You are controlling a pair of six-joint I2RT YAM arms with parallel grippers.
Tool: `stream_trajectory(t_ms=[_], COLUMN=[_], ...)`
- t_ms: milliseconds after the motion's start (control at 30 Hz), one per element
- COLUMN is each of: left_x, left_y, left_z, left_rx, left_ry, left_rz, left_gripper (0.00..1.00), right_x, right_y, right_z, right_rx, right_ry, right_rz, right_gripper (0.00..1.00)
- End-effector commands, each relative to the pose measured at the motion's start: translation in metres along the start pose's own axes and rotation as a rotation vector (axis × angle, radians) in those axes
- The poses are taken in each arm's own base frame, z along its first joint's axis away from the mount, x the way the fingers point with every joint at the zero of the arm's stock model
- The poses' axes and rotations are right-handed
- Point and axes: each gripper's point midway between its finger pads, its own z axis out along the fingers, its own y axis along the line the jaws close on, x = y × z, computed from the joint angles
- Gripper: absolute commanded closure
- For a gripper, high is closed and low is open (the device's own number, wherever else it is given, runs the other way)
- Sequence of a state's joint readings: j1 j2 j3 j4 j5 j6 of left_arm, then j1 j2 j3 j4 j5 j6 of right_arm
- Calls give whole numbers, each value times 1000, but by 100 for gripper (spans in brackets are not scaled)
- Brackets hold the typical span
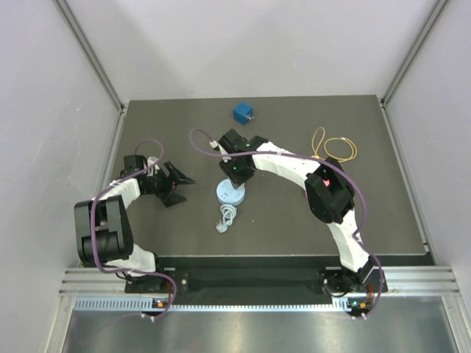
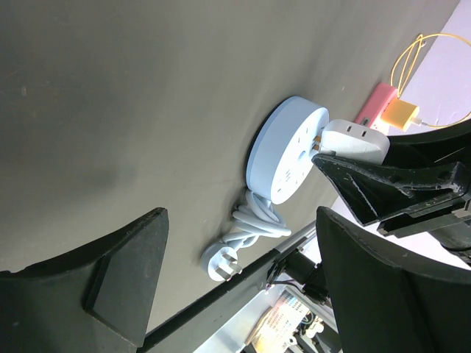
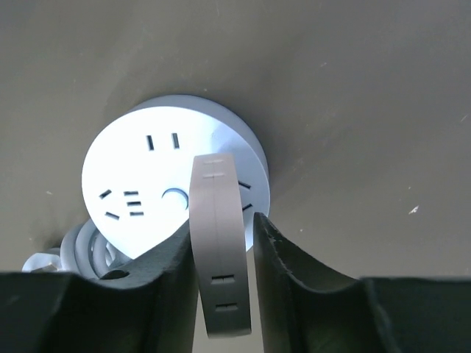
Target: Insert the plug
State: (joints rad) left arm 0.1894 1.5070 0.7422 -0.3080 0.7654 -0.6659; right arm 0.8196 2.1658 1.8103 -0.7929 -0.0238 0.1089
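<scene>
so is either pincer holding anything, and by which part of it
The right pincer grips the plug by its two flat sides, at the round socket. The left pincer is open and empty.

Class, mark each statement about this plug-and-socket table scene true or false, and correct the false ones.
1. The right gripper grips the white plug over the round socket. True.
2. The left gripper is shut on the coiled cord. False: the left gripper is open, clear of the coiled cord.
3. The blue cube sits on the round socket. False: the blue cube lies apart, farther back.
4. A yellow cable lies on the table's right half. True.
</scene>
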Motion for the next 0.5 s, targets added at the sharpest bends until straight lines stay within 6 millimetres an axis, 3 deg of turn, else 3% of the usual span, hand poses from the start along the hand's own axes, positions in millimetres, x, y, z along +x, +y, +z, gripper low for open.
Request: stream_trajectory(t_ms=[0, 300, 467], left_x=[-9, -9, -9], left_y=[-12, -12, -12], left_z=[-8, -8, -8], left_rx=[27, 26, 26], left_ry=[-41, -41, -40], left_rz=[56, 57, 56], left_gripper=[15, 15, 15], right_x=[-27, -30, -31], right_y=[5, 8, 8], right_z=[-32, -33, -33], right_rx=[-28, -47, -42], right_ry=[-120, -139, -143], right_rz=[16, 29, 28], right_gripper=[68, 61, 69])
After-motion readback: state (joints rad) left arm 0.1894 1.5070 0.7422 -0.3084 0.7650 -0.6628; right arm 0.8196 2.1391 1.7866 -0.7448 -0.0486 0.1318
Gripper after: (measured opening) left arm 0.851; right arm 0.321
